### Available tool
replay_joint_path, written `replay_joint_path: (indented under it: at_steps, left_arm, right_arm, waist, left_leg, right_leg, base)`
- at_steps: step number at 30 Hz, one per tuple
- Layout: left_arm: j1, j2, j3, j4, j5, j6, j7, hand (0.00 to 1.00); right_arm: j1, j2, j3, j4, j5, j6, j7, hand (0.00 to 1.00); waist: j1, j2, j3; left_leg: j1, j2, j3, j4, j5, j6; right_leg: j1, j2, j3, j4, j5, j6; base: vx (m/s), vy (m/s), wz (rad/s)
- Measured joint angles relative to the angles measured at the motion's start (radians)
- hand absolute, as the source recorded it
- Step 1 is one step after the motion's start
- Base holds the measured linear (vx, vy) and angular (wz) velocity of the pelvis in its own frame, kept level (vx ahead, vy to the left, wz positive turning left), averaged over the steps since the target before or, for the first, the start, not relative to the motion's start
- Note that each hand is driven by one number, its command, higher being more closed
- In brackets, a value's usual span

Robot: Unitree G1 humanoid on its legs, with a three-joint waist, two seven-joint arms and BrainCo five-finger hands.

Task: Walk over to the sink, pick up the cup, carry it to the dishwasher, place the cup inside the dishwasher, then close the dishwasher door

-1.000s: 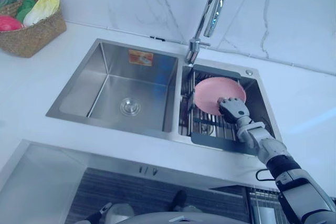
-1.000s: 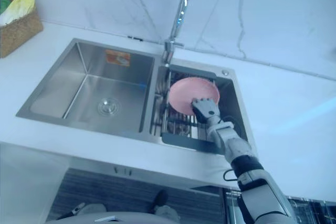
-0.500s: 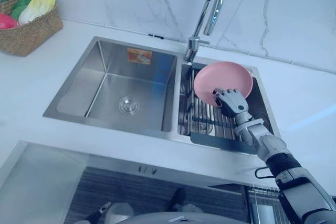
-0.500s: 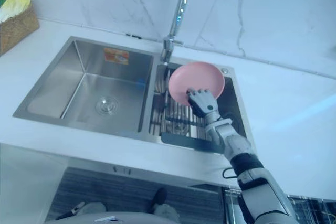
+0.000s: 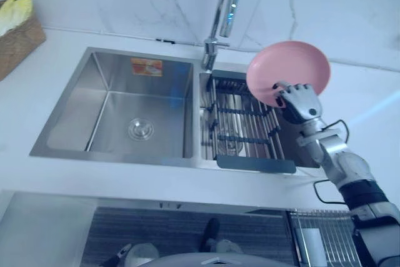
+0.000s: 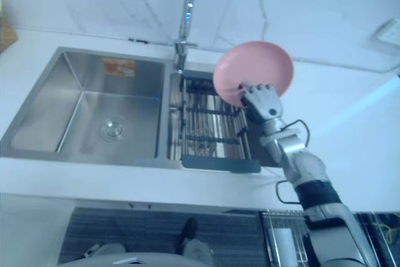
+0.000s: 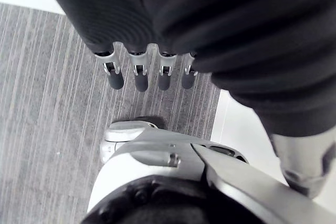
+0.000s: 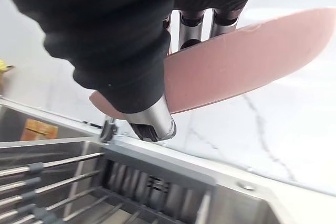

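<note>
The right hand point(image 5: 299, 101) grips a pink round shallow dish point(image 5: 287, 67) by its lower rim. In the right wrist view the thumb presses one face and the fingers point(image 8: 191, 24) curl behind the other. No cup can be seen, so this dish appears to be the thing being carried.

The hand holds the dish tilted, clear above the back right corner of the steel double sink point(image 5: 112, 54). It touches neither the wire draining rack point(image 5: 240, 123) in the right basin nor the chrome tap point(image 5: 222, 10) to its left. The left basin holds nothing but its drain. A woven basket point(image 5: 15, 35) sits on the white table point(image 5: 62, 173) at the far left.

The left hand point(image 7: 136, 72) hangs by the robot's side with its fingers straight and empty, above the grey ribbed floor point(image 7: 42, 103).

As a judgement, the walk to the sink and the pick-up look done. Carrying the dish to the dishwasher, setting it inside and shutting the door all remain. A second wire rack point(image 5: 322, 236) shows below the table edge at the lower right. It may be the dishwasher's, but I cannot tell.
</note>
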Motion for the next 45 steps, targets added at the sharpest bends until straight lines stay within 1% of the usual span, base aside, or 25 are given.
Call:
replay_joint_path:
  at_steps: [6,10,12,15,16,17,18,19,20,22,23,25,27,30,31,32,33,34,35,37,39,41,42,43,45]
  left_arm:
    - [0.001,-0.001,-0.010,0.016,0.019,0.000,0.000,0.00]
    - [0.005,0.007,-0.041,0.020,0.021,0.005,0.002,0.00]
    - [0.006,0.008,-0.046,0.019,0.021,0.018,0.003,0.00]
    - [0.005,0.007,-0.048,0.018,0.020,0.031,0.014,0.00]
    - [0.005,0.005,-0.048,0.017,0.019,0.039,0.015,0.00]
    - [0.006,0.004,-0.038,0.022,0.018,0.048,0.016,0.00]
    - [0.006,0.003,-0.038,0.023,0.017,0.053,0.017,0.00]
    - [0.003,0.002,-0.039,0.025,0.015,0.066,0.019,0.00]
    - [-0.004,0.003,-0.039,0.025,0.013,0.077,0.021,0.00]
    - [-0.018,0.008,-0.039,0.024,-0.002,0.085,0.022,0.00]
    - [-0.040,0.011,-0.038,0.025,-0.012,0.097,0.026,0.00]
    - [-0.059,0.007,-0.038,0.024,-0.029,0.104,0.037,0.00]
    - [-0.083,-0.007,-0.038,0.025,-0.064,0.107,0.043,0.00]
    - [-0.087,-0.008,-0.038,0.024,-0.091,0.107,0.049,0.00]
    - [-0.088,-0.010,-0.038,0.024,-0.099,0.106,0.051,0.00]
    - [-0.088,-0.010,-0.037,0.023,-0.101,0.105,0.051,0.00]
    - [-0.088,-0.023,-0.036,0.019,-0.103,0.101,0.051,0.00]
    - [-0.088,-0.024,-0.035,0.019,-0.104,0.097,0.051,0.00]
    - [-0.087,-0.019,-0.032,0.019,-0.116,0.092,0.051,0.00]
    - [-0.088,-0.025,-0.012,0.017,-0.121,0.082,0.052,0.00]
    - [-0.088,-0.035,-0.007,0.015,-0.129,0.072,0.052,0.00]
    - [-0.087,-0.048,-0.007,0.000,-0.141,0.065,0.051,0.00]
    - [-0.087,-0.051,-0.008,-0.002,-0.141,0.064,0.051,0.00]
    - [-0.087,-0.053,-0.008,-0.003,-0.141,0.059,0.051,0.00]
    - [-0.087,-0.057,-0.009,-0.008,-0.140,0.049,0.050,0.00]
  right_arm:
    - [0.153,-0.035,-0.169,-0.095,0.083,0.026,-0.002,1.00]
    - [0.259,-0.035,-0.266,-0.198,0.183,0.038,0.002,1.00]
    - [0.302,-0.035,-0.317,-0.252,0.295,0.041,0.022,1.00]
    - [0.341,-0.026,-0.362,-0.271,0.371,0.042,0.022,1.00]
    - [0.352,-0.022,-0.375,-0.271,0.390,0.042,0.022,1.00]
    - [0.358,0.008,-0.400,-0.271,0.402,0.042,0.022,1.00]
    - [0.359,0.028,-0.413,-0.271,0.410,0.046,0.021,1.00]
    - [0.360,0.060,-0.429,-0.270,0.434,0.056,0.021,1.00]
    - [0.360,0.079,-0.431,-0.265,0.449,0.070,0.020,1.00]
    - [0.363,0.117,-0.445,-0.262,0.484,0.087,0.018,1.00]
    - [0.362,0.144,-0.468,-0.248,0.528,0.090,0.014,1.00]
    - [0.351,0.159,-0.471,-0.205,0.576,0.098,0.006,1.00]
    - [0.352,0.217,-0.521,-0.185,0.606,0.106,-0.022,1.00]
    - [0.378,0.273,-0.582,-0.186,0.619,0.103,-0.029,1.00]
    - [0.392,0.279,-0.613,-0.187,0.618,0.099,-0.031,1.00]
    - [0.396,0.282,-0.628,-0.188,0.618,0.099,-0.031,1.00]
    - [0.401,0.286,-0.662,-0.189,0.618,0.099,-0.031,1.00]
    - [0.406,0.285,-0.669,-0.189,0.618,0.099,-0.031,1.00]
    - [0.411,0.286,-0.683,-0.189,0.618,0.098,-0.031,1.00]
    - [0.410,0.287,-0.694,-0.189,0.618,0.098,-0.030,1.00]
    - [0.406,0.288,-0.694,-0.189,0.618,0.092,-0.025,1.00]
    - [0.398,0.296,-0.693,-0.189,0.618,0.085,-0.021,1.00]
    - [0.394,0.304,-0.693,-0.189,0.618,0.085,-0.021,1.00]
    - [0.382,0.330,-0.693,-0.189,0.618,0.085,-0.021,1.00]
    - [0.380,0.358,-0.692,-0.189,0.618,0.088,-0.021,1.00]
  waist:
    - [-0.059,0.003,-0.003]
    - [-0.077,0.006,-0.018]
    - [-0.100,0.007,-0.021]
    - [-0.122,0.002,-0.023]
    - [-0.130,-0.002,-0.027]
    - [-0.131,0.014,-0.027]
    - [-0.135,0.022,-0.027]
    - [-0.145,0.028,-0.030]
    - [-0.150,0.030,-0.031]
    - [-0.150,0.024,-0.034]
    - [-0.151,0.010,-0.041]
    - [-0.143,0.035,-0.037]
    - [-0.148,0.063,-0.016]
    - [-0.148,0.076,-0.004]
    - [-0.148,0.069,0.012]
    - [-0.150,0.073,0.017]
    - [-0.151,0.089,0.036]
    - [-0.152,0.092,0.039]
    - [-0.154,0.082,0.052]
    - [-0.154,0.092,0.068]
    - [-0.153,0.111,0.080]
    - [-0.153,0.136,0.100]
    - [-0.151,0.131,0.107]
    - [-0.151,0.143,0.112]
    - [-0.150,0.145,0.123]
  left_leg:
    - [0.022,0.010,0.077,0.038,-0.047,0.004]
    - [0.032,0.015,0.155,0.067,-0.076,0.002]
    - [0.032,0.021,0.217,0.095,-0.096,0.002]
    - [0.034,0.027,0.282,0.115,-0.117,0.007]
    - [0.034,0.029,0.321,0.116,-0.120,0.013]
    - [0.033,0.051,0.365,0.114,-0.118,0.020]
    - [0.032,0.060,0.381,0.108,-0.111,0.017]
    - [0.025,0.079,0.402,0.098,-0.096,0.011]
    - [0.012,0.096,0.417,0.102,-0.087,0.005]
    - [-0.014,0.116,0.430,0.134,-0.084,0.000]
    - [-0.049,0.122,0.423,0.171,-0.086,-0.003]
    - [-0.083,0.141,0.407,0.184,-0.081,-0.004]
    - [-0.091,0.139,0.400,0.173,-0.081,-0.005]
    - [-0.080,0.130,0.400,0.153,-0.081,-0.005]
    - [-0.071,0.116,0.400,0.135,-0.081,-0.005]
    - [-0.069,0.112,0.402,0.128,-0.080,-0.007]
    - [-0.054,0.104,0.414,0.092,-0.064,0.000]
    - [-0.054,0.102,0.419,0.084,-0.058,0.001]
    - [-0.051,0.086,0.415,0.084,-0.053,-0.005]
    - [-0.045,0.079,0.402,0.088,-0.046,-0.010]
    - [-0.048,0.073,0.390,0.089,-0.038,-0.007]
    - [-0.060,0.060,0.342,0.084,-0.032,-0.004]
    - [-0.062,0.057,0.338,0.082,-0.031,-0.004]
    - [-0.067,0.052,0.325,0.080,-0.027,0.000]
    - [-0.076,0.042,0.307,0.069,-0.021,0.009]
  right_leg:
    - [-0.006,0.013,0.070,0.000,0.012,0.004]
    - [-0.032,0.031,0.130,0.001,0.029,0.001]
    - [-0.056,0.048,0.138,0.001,0.058,-0.023]
    - [-0.084,0.067,0.143,0.001,0.104,-0.041]
    - [-0.106,0.076,0.157,0.001,0.137,-0.040]
    - [-0.141,0.077,0.100,0.069,0.072,-0.079]
    - [-0.156,0.073,0.040,0.138,0.001,-0.103]
    - [-0.174,0.056,-0.054,0.275,-0.110,-0.115]
    - [-0.178,0.038,-0.098,0.367,-0.195,-0.111]
    - [-0.174,0.020,-0.113,0.404,-0.262,-0.097]
    - [-0.172,0.048,-0.110,0.341,-0.239,-0.101]
    - [-0.167,0.094,-0.093,0.240,-0.181,-0.116]
    - [-0.136,0.131,-0.074,0.132,-0.130,-0.112]
    - [-0.103,0.153,-0.042,0.042,-0.080,-0.106]
    - [-0.093,0.154,-0.034,0.011,-0.076,-0.093]
    - [-0.089,0.154,-0.043,-0.002,-0.087,-0.098]
    - [-0.083,0.139,-0.082,0.002,-0.110,-0.097]
    - [-0.086,0.131,-0.095,0.008,-0.110,-0.105]
    - [-0.096,0.112,-0.104,0.028,-0.082,-0.107]
    - [-0.087,0.113,-0.106,0.011,-0.061,-0.104]
    - [-0.082,0.109,-0.106,0.002,-0.053,-0.107]
    - [-0.083,0.096,-0.117,0.000,-0.055,-0.096]
    - [-0.085,0.094,-0.119,-0.003,-0.055,-0.096]
    - [-0.086,0.088,-0.125,-0.004,-0.057,-0.098]
    - [-0.090,0.076,-0.142,-0.005,-0.055,-0.096]
  base:
    - [-0.02,0.017,-0.36]
    - [-0.03,0.013,-0.60]
    - [-0.05,0.009,-0.81]
    - [-0.10,0.011,-0.79]
    - [-0.15,0.027,-0.86]
    - [-0.13,0.014,-0.85]
    - [-0.08,-0.025,-0.73]
    - [0.00,-0.068,-0.56]
    - [0.02,-0.081,-0.47]
    - [0.08,-0.122,-0.41]
    - [0.09,-0.145,-0.40]
    - [0.01,-0.130,-0.42]
    - [-0.05,-0.044,-0.34]
    - [-0.09,0.037,-0.35]
    - [-0.09,0.047,-0.20]
    - [-0.12,0.074,-0.25]
    - [-0.07,0.062,-0.13]
    - [-0.07,0.075,-0.09]
    - [-0.04,0.087,0.01]
    - [-0.02,0.089,0.02]
    - [-0.01,0.072,0.09]
    - [-0.03,0.116,0.18]
    - [-0.04,0.148,0.18]
    - [-0.05,0.128,0.23]
    - [-0.05,0.120,0.28]
